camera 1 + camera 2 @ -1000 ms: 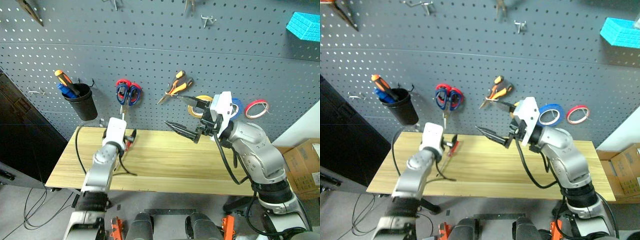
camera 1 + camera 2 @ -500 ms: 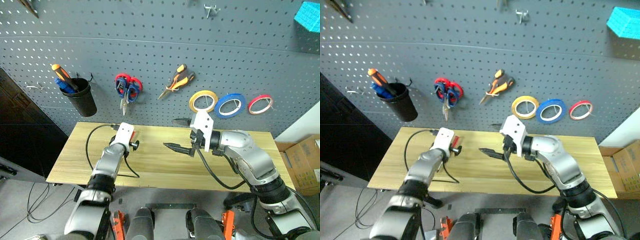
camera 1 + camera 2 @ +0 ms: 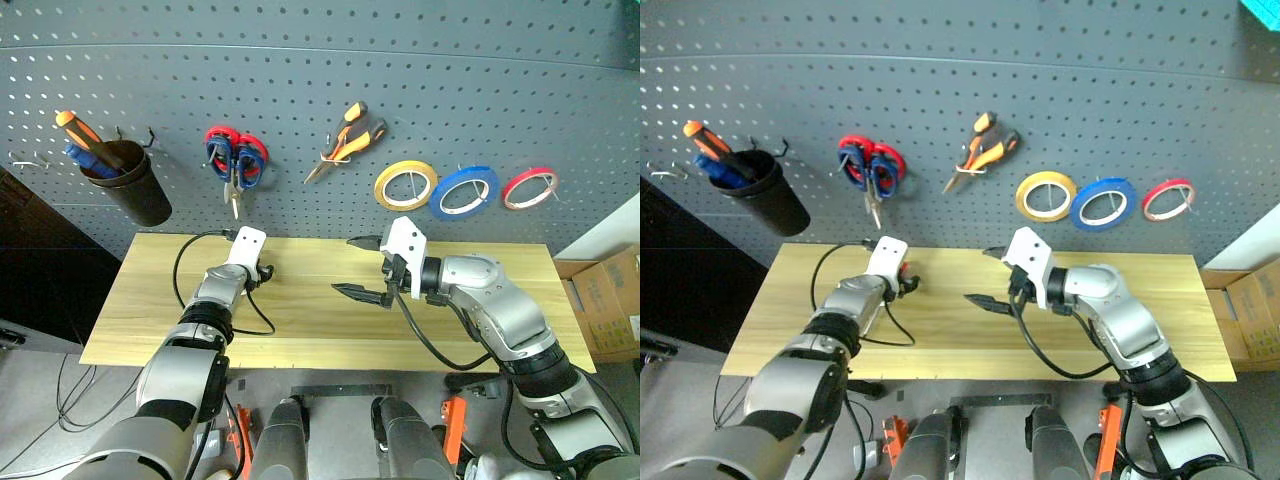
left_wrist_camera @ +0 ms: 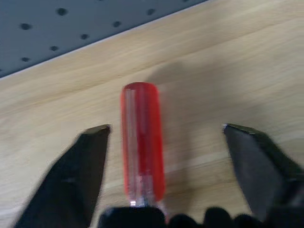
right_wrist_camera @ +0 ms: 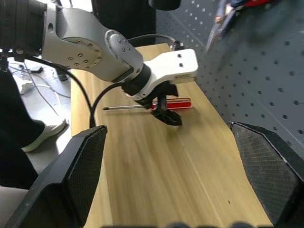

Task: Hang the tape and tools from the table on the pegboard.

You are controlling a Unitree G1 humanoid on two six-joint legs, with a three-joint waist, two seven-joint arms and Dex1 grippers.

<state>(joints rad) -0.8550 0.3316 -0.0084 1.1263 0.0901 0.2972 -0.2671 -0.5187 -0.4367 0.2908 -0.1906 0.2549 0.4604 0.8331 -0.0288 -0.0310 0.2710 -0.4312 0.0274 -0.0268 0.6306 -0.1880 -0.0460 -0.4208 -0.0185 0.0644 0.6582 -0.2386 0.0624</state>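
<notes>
The left gripper (image 4: 161, 137) had its two black fingers (image 4: 83, 156) spread to either side of the red-handled tool (image 4: 141, 142), apparently not yet touching it, though how near the pads came was hard to judge. The tool lay flat on the table (image 3: 300, 340), left of centre in the head view, its thin shaft pointing back under the wrist. It looked light, stiff and smooth, likely to roll or slip, so a grip across mid-handle seemed safest. The right gripper (image 3: 365, 268) hung spread and empty over mid-table. On the pegboard (image 3: 300, 90) already hung the blue tape (image 3: 464, 193), pliers (image 3: 343, 145) and scissors (image 3: 232, 165).
</notes>
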